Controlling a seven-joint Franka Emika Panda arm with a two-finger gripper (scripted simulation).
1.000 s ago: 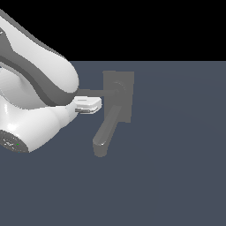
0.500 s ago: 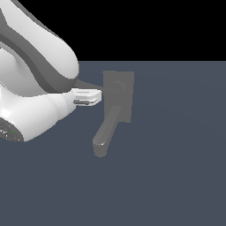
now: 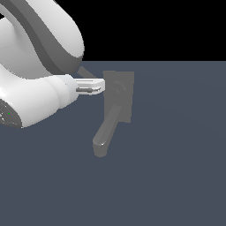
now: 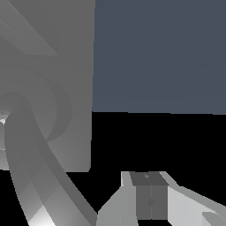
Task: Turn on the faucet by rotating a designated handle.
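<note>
The grey faucet (image 3: 124, 90) stands in the middle of the exterior view, its flat back plate upright. Its thick curved spout (image 3: 102, 140) runs down toward the exterior view's left. The handle (image 3: 87, 73) is a thin grey bar slanting up from a round hub (image 3: 117, 88), just above my fingers. My gripper (image 3: 102, 85) is shut with nothing in it, its tips beside the hub at the plate's left edge. In the wrist view the back plate (image 4: 66, 53) fills one side, the handle (image 4: 31, 167) sweeps out from the hub, and my gripper (image 4: 149, 196) sits right up against it.
A flat dark blue-grey floor (image 3: 176, 167) spreads around the faucet. My bulky white arm (image 3: 35, 88) fills the exterior view's left and hides what lies behind it.
My gripper has risen and edged toward the exterior view's right, from level with the spout's base up to the hub. The handle has swung up from level to a slant; the rest of the faucet has not visibly moved.
</note>
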